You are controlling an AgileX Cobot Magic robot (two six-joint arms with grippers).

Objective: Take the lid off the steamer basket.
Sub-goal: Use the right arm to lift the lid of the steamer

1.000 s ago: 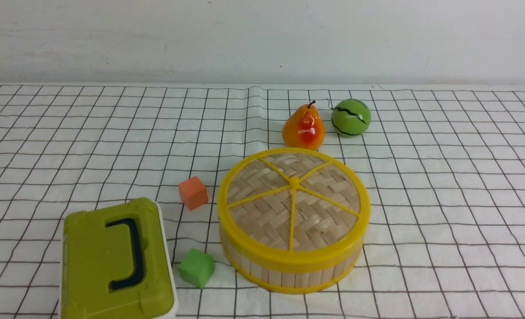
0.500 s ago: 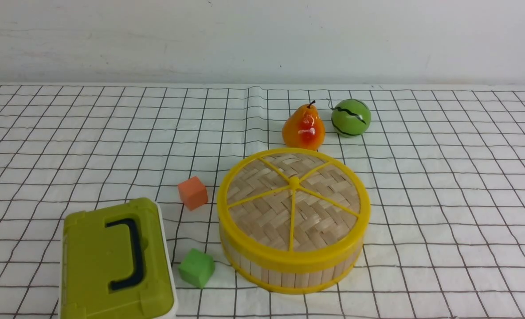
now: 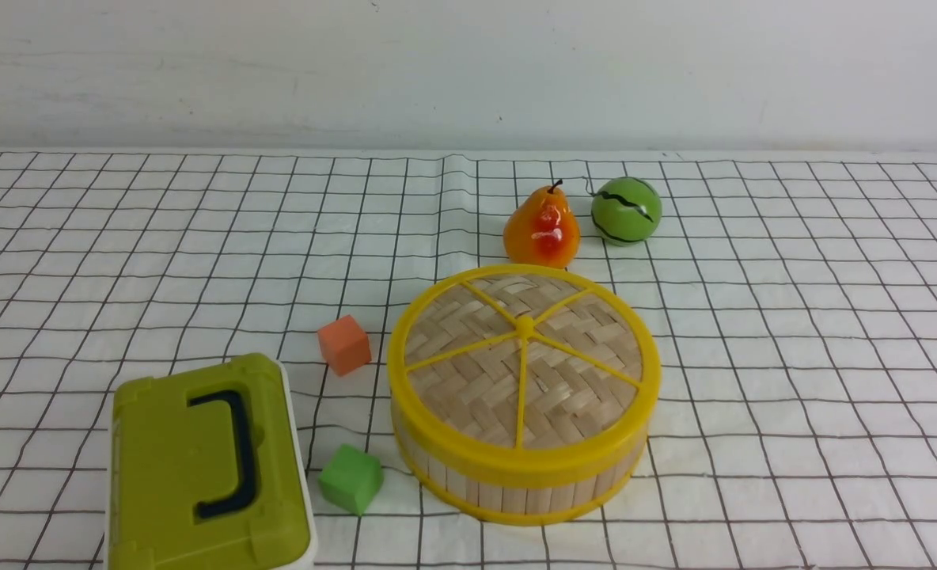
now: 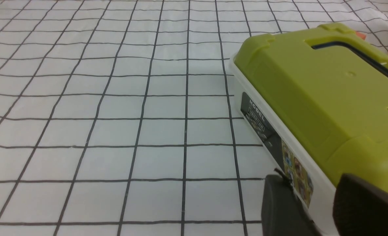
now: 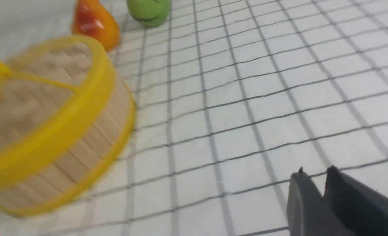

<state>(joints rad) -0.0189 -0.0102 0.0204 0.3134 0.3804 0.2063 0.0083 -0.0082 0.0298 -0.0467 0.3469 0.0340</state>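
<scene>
Quietly, gridded cloth (image 3: 793, 317) fronts a pale wall (image 3: 468, 71); both arms' jaws stand parted.

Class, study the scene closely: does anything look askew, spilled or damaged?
Nothing stands out: the lid sits level on the steamer basket, and no spill or damage shows. The olive-green box stands slightly turned against the cloth's grid, hardly odd.
</scene>
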